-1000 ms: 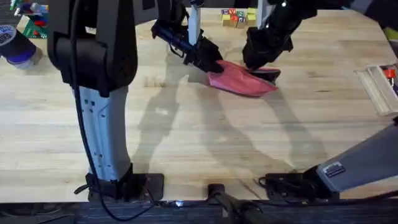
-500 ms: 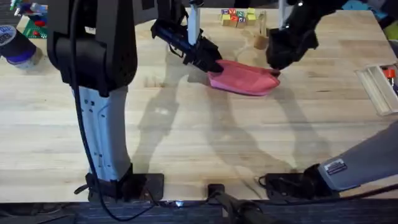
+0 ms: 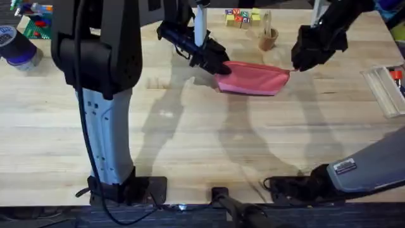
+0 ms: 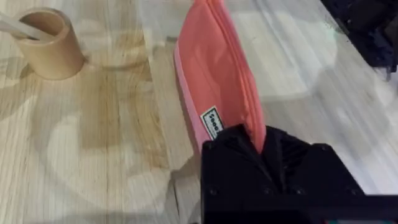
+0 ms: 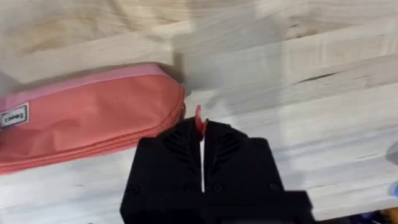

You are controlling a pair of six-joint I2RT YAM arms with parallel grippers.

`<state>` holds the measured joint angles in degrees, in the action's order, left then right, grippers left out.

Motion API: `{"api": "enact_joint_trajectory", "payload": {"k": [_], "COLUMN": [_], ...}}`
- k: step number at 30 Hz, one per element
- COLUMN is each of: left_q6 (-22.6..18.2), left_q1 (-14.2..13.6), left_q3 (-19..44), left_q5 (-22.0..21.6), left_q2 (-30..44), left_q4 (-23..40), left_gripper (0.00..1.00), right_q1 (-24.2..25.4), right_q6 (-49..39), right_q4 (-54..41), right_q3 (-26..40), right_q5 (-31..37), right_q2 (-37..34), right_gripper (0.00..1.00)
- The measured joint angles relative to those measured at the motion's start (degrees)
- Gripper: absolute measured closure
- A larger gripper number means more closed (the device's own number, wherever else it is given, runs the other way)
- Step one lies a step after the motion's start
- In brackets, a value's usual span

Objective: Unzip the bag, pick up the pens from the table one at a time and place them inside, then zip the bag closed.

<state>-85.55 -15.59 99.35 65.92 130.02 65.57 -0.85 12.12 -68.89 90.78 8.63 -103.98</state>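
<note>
The salmon-pink bag [image 3: 253,79] lies on the wooden table [image 3: 190,139], stretched flat between both arms, its zipper line closed along the top. My left gripper [image 3: 218,65] is shut on the bag's left end; in the left wrist view the fabric [image 4: 217,81] runs out from between the black fingers [image 4: 261,146]. My right gripper [image 3: 294,65] sits at the bag's right end, shut on the pink pull tab [image 5: 199,118], with the bag [image 5: 87,118] just beyond it. The pens are out of view.
A small wooden cup with a pale stick [image 3: 268,38] stands just behind the bag, also seen in the left wrist view [image 4: 50,43]. Coloured blocks [image 3: 242,17] sit at the back. A clear box [image 3: 386,88] lies at the right edge, a dark roll [image 3: 14,45] at the far left.
My right gripper has moved right along the bag with the pull tab. The dark opening at the bag's right end has closed and the bag has straightened. The left gripper held still.
</note>
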Motion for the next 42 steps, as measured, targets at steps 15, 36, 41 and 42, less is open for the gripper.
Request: {"api": "enact_joint_trajectory", "payload": {"k": [15, 36, 41, 42], "left_q6": [-0.01, -0.01, -0.01, -0.01], "left_q1": [0.52, 1.11, 1.11, 1.11], "left_q3": [-0.02, -0.04, -0.04, -0.04], "left_q5": [-0.98, -1.10, -1.15, -1.15], "left_q2": [0.11, 0.11, 0.12, 0.11], "left_q4": [0.23, 0.38, 0.38, 0.38], "left_gripper": [0.959, 0.959, 0.959, 0.959], "right_q1": [11.31, 6.24, 2.68, 2.00], "right_q6": [1.36, 0.87, -0.03, -0.20], "right_q4": [11.39, 9.44, 8.59, 8.37], "right_q3": [-18.79, -15.51, -15.41, -15.41], "right_q5": [0.49, 0.61, -2.22, -3.18], "right_q2": [0.26, 17.93, 27.15, 28.61], "right_gripper": [0.969, 0.970, 0.971, 0.971]}}
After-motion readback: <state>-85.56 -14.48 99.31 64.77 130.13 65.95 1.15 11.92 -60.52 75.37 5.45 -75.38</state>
